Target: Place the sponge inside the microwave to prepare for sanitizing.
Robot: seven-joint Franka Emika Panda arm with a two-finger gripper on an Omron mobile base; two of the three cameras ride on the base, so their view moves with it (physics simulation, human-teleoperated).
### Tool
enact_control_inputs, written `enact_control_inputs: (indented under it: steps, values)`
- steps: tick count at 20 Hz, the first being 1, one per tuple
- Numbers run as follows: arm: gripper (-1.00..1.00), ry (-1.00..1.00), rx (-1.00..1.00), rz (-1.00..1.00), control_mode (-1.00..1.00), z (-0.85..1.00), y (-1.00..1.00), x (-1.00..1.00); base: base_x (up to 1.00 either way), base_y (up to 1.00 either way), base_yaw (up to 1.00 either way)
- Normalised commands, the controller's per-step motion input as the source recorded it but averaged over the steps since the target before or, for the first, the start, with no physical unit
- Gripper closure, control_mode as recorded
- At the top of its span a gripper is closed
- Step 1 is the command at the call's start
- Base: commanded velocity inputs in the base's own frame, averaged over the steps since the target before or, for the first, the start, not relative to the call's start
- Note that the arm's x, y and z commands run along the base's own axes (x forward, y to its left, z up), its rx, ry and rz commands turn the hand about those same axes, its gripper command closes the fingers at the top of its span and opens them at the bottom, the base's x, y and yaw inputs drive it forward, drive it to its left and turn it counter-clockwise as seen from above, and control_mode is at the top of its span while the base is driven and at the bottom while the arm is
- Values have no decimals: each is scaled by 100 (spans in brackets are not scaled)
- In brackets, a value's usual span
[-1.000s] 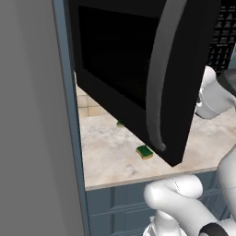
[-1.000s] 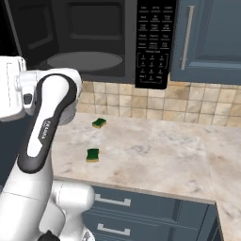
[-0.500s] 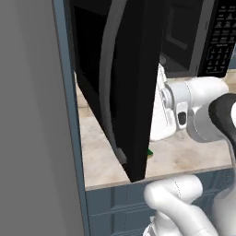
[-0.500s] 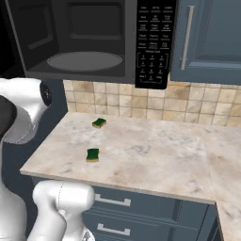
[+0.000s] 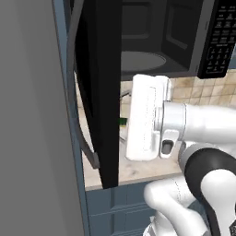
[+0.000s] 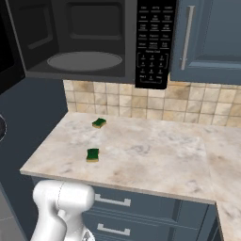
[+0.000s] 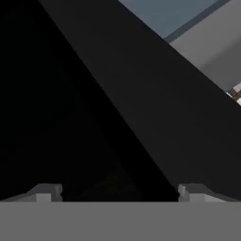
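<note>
sponge (image 6: 92, 155): likely light, soft; pinch across its short sides
pincer (image 7: 120, 190): spread wide, empty
microwave (image 6: 84, 40): door open

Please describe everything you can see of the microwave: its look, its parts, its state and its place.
The microwave is large and black, mounted above the counter beside a blue cabinet. Its dark glass door stands swung wide open, with a curved handle on its outer face. Inside, the dark grey cavity holds a round turntable with nothing on it. A black keypad panel with small buttons sits to the right of the cavity.
</note>
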Motion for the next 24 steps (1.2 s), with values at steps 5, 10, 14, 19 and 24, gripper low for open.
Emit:
enact_control_inputs:
  steps: [5, 10, 14, 19, 24]
  values:
    - [-100, 2, -8, -31, -100, 12, 6, -11, 0, 0, 0]
    - [-100, 6, -20, -23, -100, 5, 0, -2, 0, 0, 0]
    - [-100, 14, -26, -19, -100, 0, -19, 0, 0, 0, 0]
    - [-100, 23, -34, -19, -100, 0, -58, 23, 0, 0, 0]
    - [-100, 15, -33, -15, -100, 0, -67, 21, 0, 0, 0]
